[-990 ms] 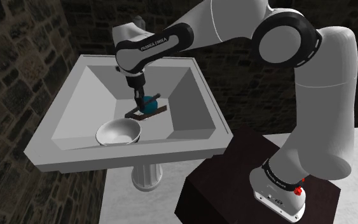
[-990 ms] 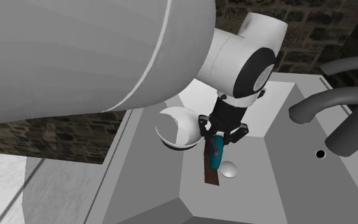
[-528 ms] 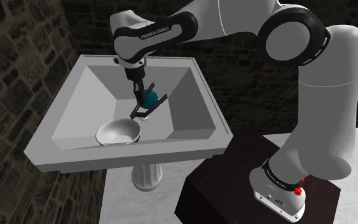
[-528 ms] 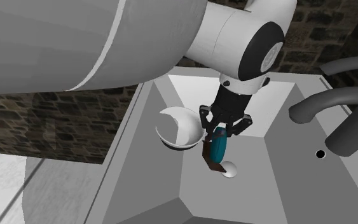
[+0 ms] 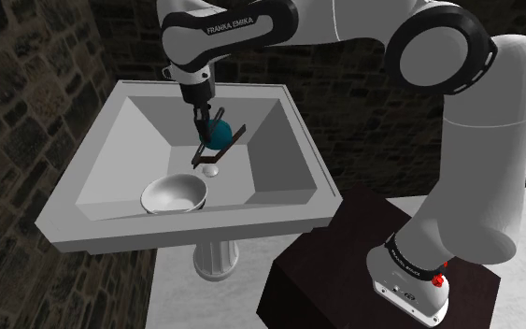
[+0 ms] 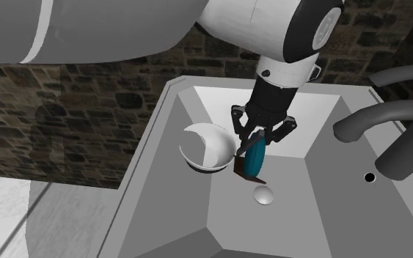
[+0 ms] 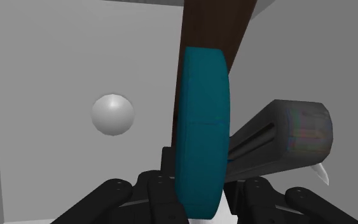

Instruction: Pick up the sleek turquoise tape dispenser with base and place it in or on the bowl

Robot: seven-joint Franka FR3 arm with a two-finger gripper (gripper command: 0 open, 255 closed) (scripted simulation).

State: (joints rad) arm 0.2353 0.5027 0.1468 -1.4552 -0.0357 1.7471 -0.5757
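Turquoise tape dispenser (image 5: 218,137) with its dark brown base was clamped between the fingers of the black gripper (image 5: 208,138), tilted and hanging in the air inside the grey sink (image 5: 120,150). It hung near the white bowl (image 5: 172,194), on the bowl's side toward the round drain plug (image 5: 212,171), seemingly higher than the bowl's rim and not touching it; the bowl stood upright on the sink floor

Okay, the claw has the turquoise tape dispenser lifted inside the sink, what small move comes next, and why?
Probably carry it sideways toward the white bowl: the claw is shut on the tape dispenser, which hangs near the drain, with the bowl off to one side, not beneath it.
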